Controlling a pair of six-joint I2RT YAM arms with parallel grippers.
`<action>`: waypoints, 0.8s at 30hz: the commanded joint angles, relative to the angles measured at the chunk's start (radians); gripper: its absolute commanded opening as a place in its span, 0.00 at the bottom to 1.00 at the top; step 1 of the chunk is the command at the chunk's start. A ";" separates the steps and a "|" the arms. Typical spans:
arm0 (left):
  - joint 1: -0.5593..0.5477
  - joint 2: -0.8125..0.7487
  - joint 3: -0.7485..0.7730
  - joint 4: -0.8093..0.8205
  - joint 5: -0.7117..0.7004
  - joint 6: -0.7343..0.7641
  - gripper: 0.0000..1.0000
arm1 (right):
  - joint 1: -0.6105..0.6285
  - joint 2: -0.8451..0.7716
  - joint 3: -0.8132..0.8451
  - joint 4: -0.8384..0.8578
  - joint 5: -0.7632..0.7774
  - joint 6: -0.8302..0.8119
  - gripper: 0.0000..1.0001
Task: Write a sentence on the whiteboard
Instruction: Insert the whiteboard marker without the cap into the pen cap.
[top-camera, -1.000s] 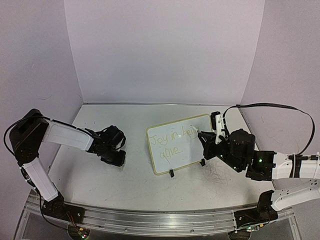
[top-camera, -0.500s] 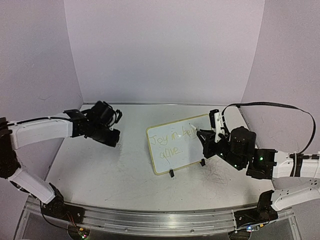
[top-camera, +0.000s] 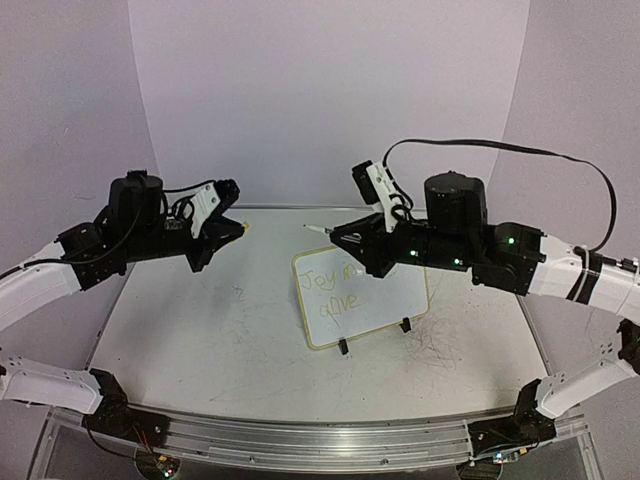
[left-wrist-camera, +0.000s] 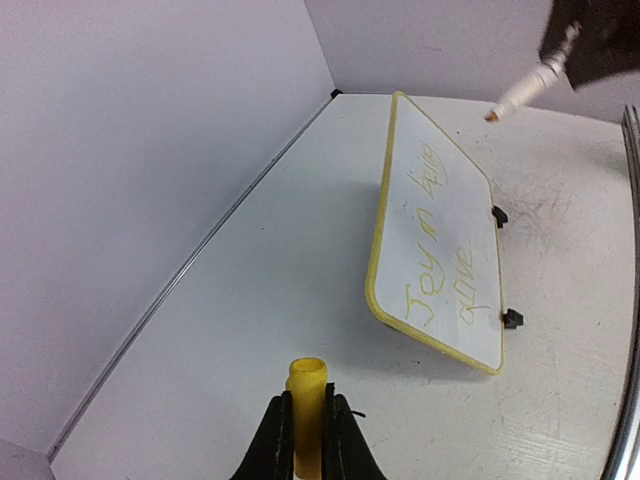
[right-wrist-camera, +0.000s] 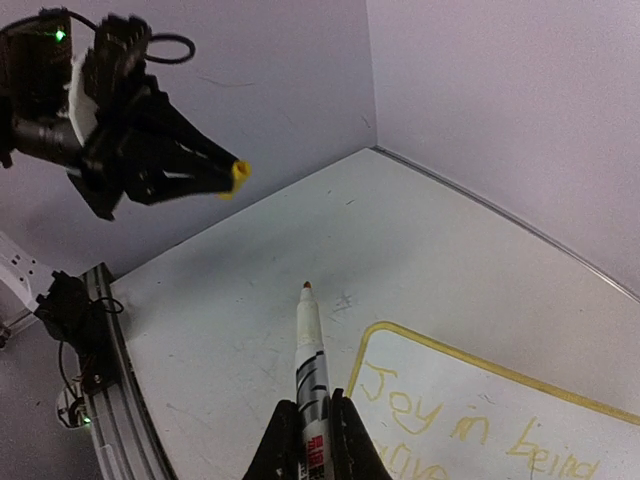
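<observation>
Whiteboard: the whiteboard (top-camera: 392, 300) stands a little right of the tabletop's (top-camera: 200, 340) middle, propped at a tilt on two black feet (top-camera: 343, 347) along its near edge.
Sentence: the sentence (top-camera: 335, 285) runs in two yellow-green lines, "Joy in being" over "alive". The writing looks complete.
Left gripper: the left gripper (top-camera: 232, 229) is raised above the far-left part of the tabletop. Its jaws are narrow, pinching a yellow cap (left-wrist-camera: 307, 378) with the open end outward.
Right gripper: the right gripper (right-wrist-camera: 309, 415) is raised over the whiteboard's far edge. Its jaws are narrow, clamped on a pen (right-wrist-camera: 307, 345) whose nib points toward the cap.
Gap: cap and nib are apart in the air, facing each other.
Step in hand: judged to be capping the pen.
Method: set the cap's bore on the pen's axis first, correcting height and angle. Then hold one arm fixed and advance the other straight along that axis until the cap seats, both grips firm.
Risk: an off-axis approach could smear ink on the cap's rim or lever the pen in the jaws.
Not verifiable: the end of the top line is covered by the right arm in the top view and cut off in the right wrist view. The nib is too small to judge. The left arm runs off the frame's left side.
</observation>
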 joint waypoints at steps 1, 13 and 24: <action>-0.012 -0.055 -0.135 0.248 0.125 0.257 0.00 | 0.001 0.076 0.138 -0.206 -0.150 0.106 0.00; -0.154 -0.135 -0.331 0.366 -0.029 0.440 0.00 | 0.001 0.301 0.389 -0.353 -0.298 0.232 0.00; -0.188 -0.131 -0.350 0.370 -0.073 0.452 0.00 | 0.001 0.339 0.420 -0.362 -0.306 0.229 0.00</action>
